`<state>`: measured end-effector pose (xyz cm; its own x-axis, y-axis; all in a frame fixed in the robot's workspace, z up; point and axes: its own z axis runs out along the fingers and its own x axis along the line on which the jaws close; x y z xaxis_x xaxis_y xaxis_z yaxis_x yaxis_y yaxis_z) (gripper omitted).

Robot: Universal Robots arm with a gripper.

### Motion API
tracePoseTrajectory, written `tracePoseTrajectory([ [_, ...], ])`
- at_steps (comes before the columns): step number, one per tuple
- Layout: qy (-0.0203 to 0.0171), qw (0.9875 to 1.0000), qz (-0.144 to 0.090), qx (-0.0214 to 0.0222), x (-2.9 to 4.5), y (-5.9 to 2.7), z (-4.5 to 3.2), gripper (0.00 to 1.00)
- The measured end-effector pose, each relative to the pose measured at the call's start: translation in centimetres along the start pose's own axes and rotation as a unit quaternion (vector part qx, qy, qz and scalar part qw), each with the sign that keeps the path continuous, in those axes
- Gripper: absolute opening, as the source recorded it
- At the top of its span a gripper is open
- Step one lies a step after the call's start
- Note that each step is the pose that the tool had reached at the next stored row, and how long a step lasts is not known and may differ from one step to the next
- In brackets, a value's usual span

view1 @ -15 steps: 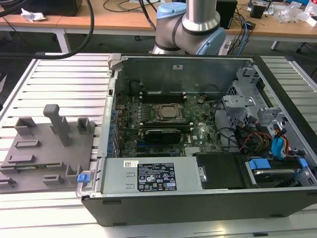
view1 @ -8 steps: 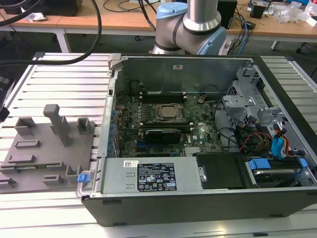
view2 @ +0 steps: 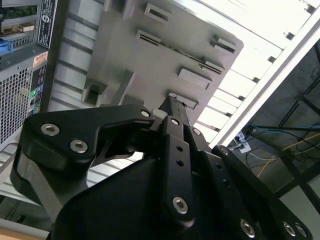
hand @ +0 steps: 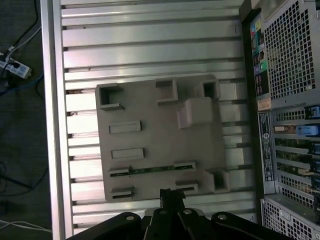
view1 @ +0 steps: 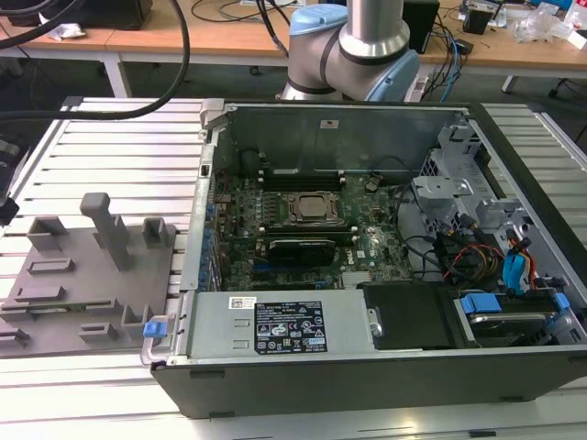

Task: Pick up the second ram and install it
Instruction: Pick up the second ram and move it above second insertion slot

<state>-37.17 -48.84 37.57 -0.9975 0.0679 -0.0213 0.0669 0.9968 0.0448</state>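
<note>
First wrist view: the second ram [hand: 150, 169] sits on edge in a slot of the grey tray [hand: 150, 110], a thin green strip. Likely light, stiff, fragile; pinch its exposed edge mid-length. The gripper [hand: 172, 193], fingertips pressed together and empty, hangs near the tray's rim

In the exterior view, my arm [view1: 353, 46] shows at the top of the picture as a silver tube section above rounded light-blue joint housings. In both wrist views, my gripper [hand: 172, 194] [view2: 172, 104] is a black linkage type with bolted pivots, aimed downward. My fingers [hand: 167, 197] are drawn together at the tip. The outer links are folded in on either side of them.
</note>
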Motion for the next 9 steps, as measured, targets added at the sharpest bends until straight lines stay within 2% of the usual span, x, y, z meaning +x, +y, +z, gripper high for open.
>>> tracePoseTrajectory([
  [2, 0.0013, 0.9996, -0.029, -0.0007, 0.0, 0.0, 0.0, 0.11],
  [4, 0.0025, 0.9984, -0.056, -0.0012, 0.0, 0.0, 0.0, 0.11],
  [7, 0.0044, 0.9952, -0.097, -0.0021, 0.0, 0.0, 0.0, 0.11],
  [9, 0.0058, 0.9917, -0.129, -0.0028, 0.0, 0.0, 0.0, 0.11],
])
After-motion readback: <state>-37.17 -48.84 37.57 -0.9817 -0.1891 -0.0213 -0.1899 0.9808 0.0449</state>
